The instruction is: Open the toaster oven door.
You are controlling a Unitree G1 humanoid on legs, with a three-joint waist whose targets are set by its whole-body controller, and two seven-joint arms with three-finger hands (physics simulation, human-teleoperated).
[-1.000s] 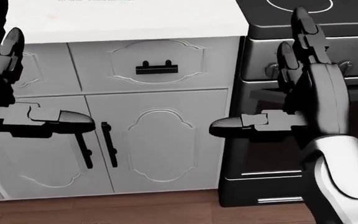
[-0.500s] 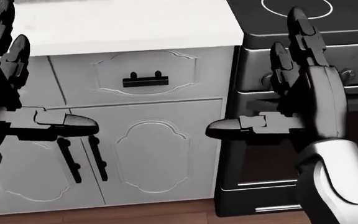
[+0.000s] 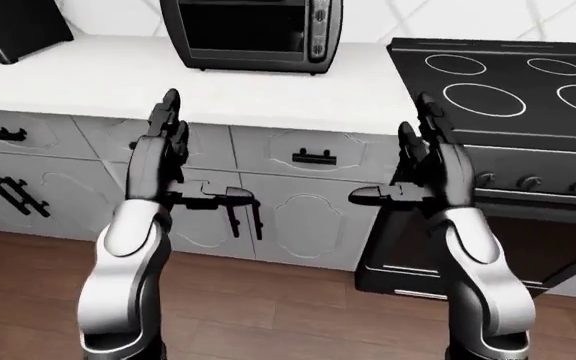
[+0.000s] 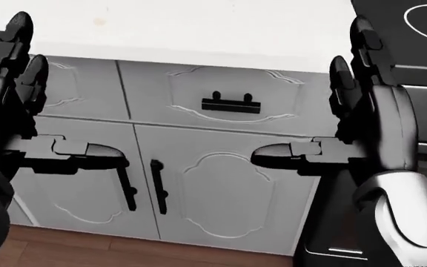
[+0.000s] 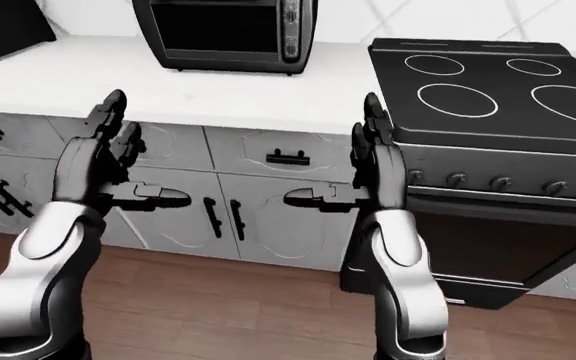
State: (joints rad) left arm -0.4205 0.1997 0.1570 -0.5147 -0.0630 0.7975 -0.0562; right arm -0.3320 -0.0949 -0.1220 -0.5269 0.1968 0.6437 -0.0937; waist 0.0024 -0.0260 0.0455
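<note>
Grey cabinets (image 3: 308,217), white counter (image 3: 118,79), wood floor (image 3: 268,300)

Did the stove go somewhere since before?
No. The whole head view slid right, drawer handle and stove together, so the camera turned left. Both robot hands hold the same pose.

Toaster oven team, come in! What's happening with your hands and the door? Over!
Left hand open, right hand open, both empty. Toaster oven door shut, untouched, on countertop. Nothing in the way.

White counter (image 3: 88,75) beside black stove (image 3: 508,90), cabinets (image 4: 228,189) below
</note>
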